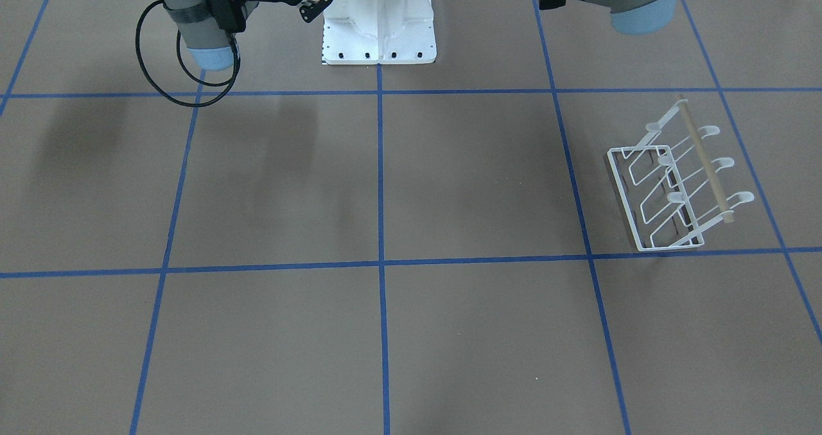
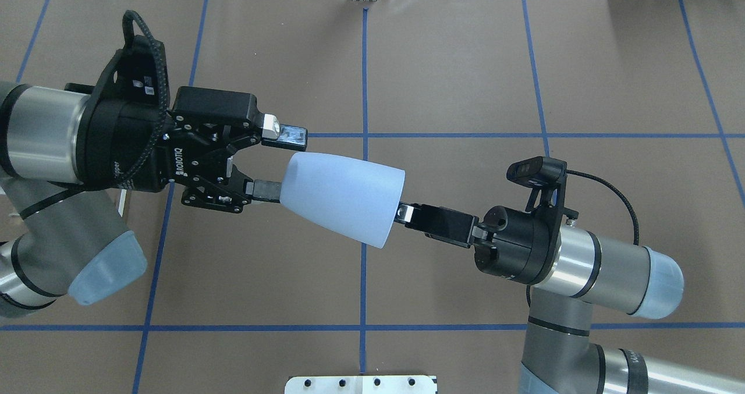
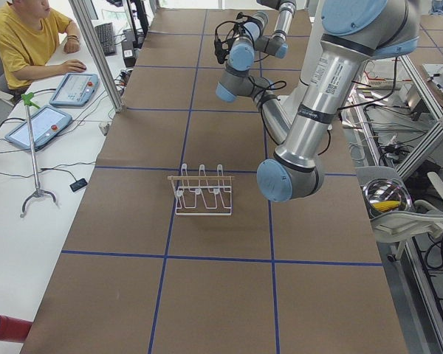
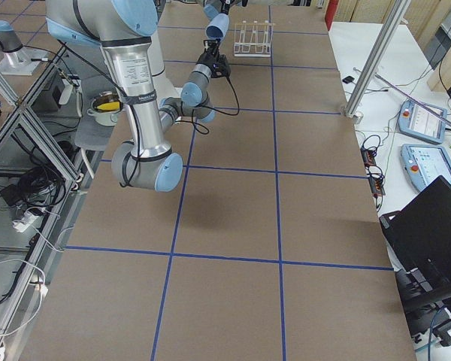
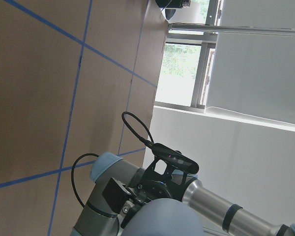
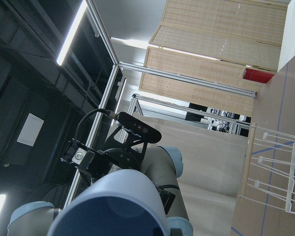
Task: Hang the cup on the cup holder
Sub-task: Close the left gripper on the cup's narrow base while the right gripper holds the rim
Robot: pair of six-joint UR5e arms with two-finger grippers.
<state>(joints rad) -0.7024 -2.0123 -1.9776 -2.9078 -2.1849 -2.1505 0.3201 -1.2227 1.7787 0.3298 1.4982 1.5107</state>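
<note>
The pale blue cup hangs on its side in the air between my two arms, its wide rim towards the right arm. My right gripper is shut on the cup's rim. My left gripper is open, its jaws standing either side of the cup's narrow base; I cannot tell whether they touch it. The cup also fills the bottom of the left wrist view and of the right wrist view. The white wire cup holder stands on the table on my left side, apart from both grippers.
The brown table has blue tape grid lines. The robot's white base plate sits at the table edge. An operator sits at a side desk with tablets. In the overhead view the cup holder is hidden.
</note>
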